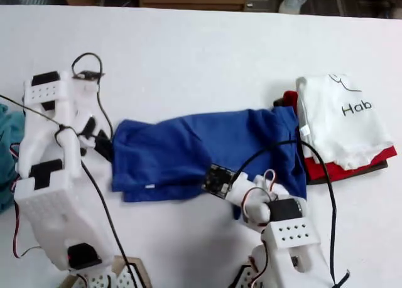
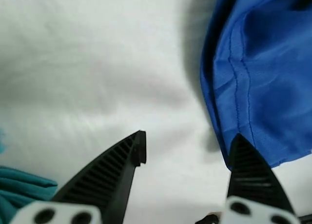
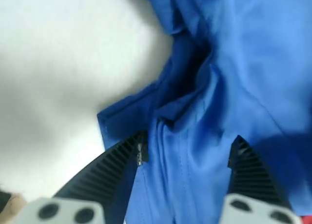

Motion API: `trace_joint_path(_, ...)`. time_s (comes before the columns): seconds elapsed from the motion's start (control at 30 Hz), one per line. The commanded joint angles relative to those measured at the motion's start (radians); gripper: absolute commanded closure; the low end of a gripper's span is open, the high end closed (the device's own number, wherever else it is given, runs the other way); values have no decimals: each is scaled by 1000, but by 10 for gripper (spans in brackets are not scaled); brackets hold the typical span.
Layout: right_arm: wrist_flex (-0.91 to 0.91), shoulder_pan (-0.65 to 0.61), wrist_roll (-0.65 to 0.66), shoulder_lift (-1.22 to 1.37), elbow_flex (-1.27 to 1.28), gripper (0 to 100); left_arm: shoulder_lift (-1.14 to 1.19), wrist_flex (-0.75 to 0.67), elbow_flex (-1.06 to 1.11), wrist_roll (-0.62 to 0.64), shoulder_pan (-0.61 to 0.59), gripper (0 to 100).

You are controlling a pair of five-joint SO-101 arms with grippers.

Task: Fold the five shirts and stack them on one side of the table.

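A blue shirt (image 1: pixel 188 150) lies crumpled and partly folded across the middle of the table. My left gripper (image 2: pixel 189 141) is open just off its left edge (image 2: pixel 253 77), low over the white tabletop, with nothing between the fingers. My right gripper (image 3: pixel 190 141) is open over the shirt's near edge, and bunched blue fabric (image 3: pixel 195 112) lies between its fingers. In the high view the right arm (image 1: pixel 276 213) reaches in from the near side. At the right, a folded white shirt (image 1: pixel 342 118) tops a red one (image 1: pixel 326 170) and a dark one beneath.
A teal shirt (image 1: pixel 7 137) lies at the table's left edge, behind the left arm (image 1: pixel 47 150); a corner of it shows as teal cloth (image 2: pixel 19 190). Black cables (image 1: pixel 314 156) cross the blue shirt's right end. Bare white table (image 1: pixel 207 56) stretches along the far side.
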Motion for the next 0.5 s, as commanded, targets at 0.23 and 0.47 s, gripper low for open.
trace_joint_path(0.23, -179, 7, 2, 79, -2, 731, -8, -8, -15, 6, 14, 706)
trace_joint_path(0.47, -231, 7, -3, 407, -150, 733, -8, -8, -15, 6, 14, 706)
